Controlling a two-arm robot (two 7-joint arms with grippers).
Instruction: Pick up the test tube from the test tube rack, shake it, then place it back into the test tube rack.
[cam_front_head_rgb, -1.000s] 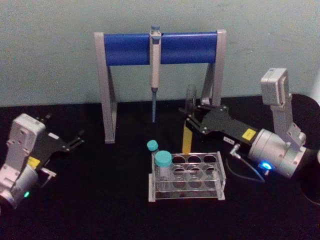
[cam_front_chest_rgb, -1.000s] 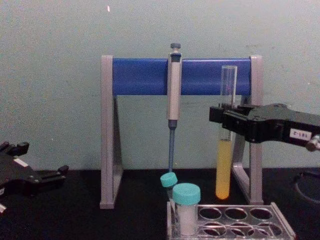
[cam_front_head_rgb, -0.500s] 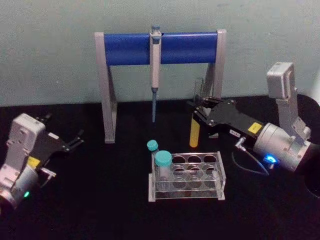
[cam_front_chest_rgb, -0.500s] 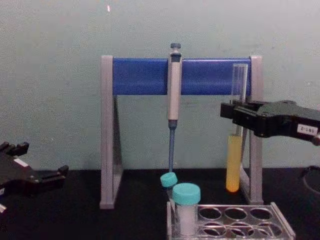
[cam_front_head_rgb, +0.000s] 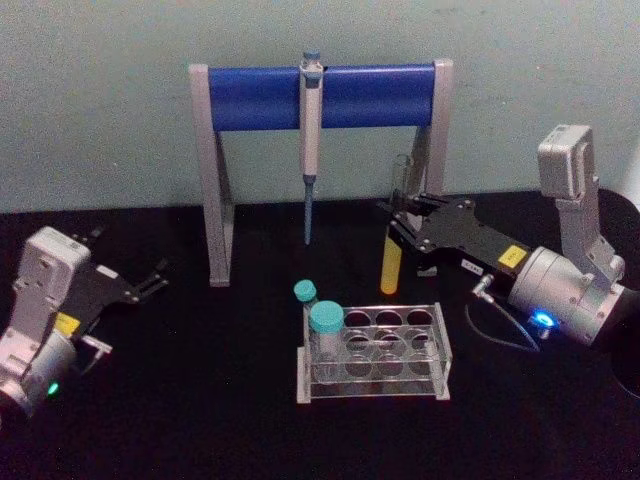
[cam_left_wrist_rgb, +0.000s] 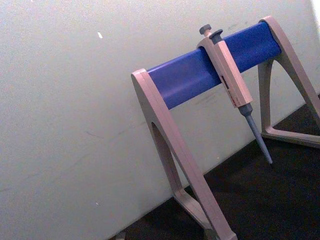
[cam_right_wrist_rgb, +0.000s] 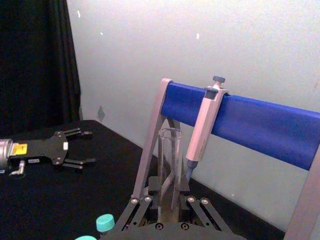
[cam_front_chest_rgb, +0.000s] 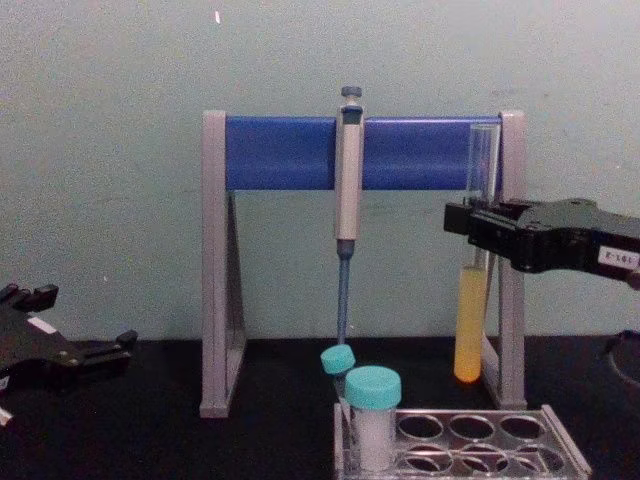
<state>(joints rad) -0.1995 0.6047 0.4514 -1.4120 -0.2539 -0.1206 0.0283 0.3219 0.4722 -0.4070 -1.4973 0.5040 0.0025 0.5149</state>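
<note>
My right gripper (cam_front_head_rgb: 401, 222) is shut on the test tube (cam_front_head_rgb: 391, 268), a slim clear glass tube with yellow liquid in its lower part. It holds the tube upright in the air, behind the right end of the test tube rack (cam_front_head_rgb: 372, 386). In the chest view the test tube (cam_front_chest_rgb: 468, 330) hangs in front of the stand's right leg, above the rack (cam_front_chest_rgb: 563, 443), with the gripper (cam_front_chest_rgb: 472, 222) clamped around its middle. The right wrist view shows the tube's open top (cam_right_wrist_rgb: 170, 150) rising between the fingers. At the far left my left gripper (cam_front_head_rgb: 156, 279) is held open just above the table.
A grey-and-blue pipette stand (cam_front_head_rgb: 320, 96) stands behind the rack, with a grey-blue pipette (cam_front_head_rgb: 310, 120) hanging from its bar. Two teal-capped tubes (cam_front_head_rgb: 326, 320) stand in the rack's left column. The table is black and a pale wall lies close behind the stand.
My right gripper has carried the test tube to the right and farther back from the rack, most of it in the first half second. The left arm has not moved.
</note>
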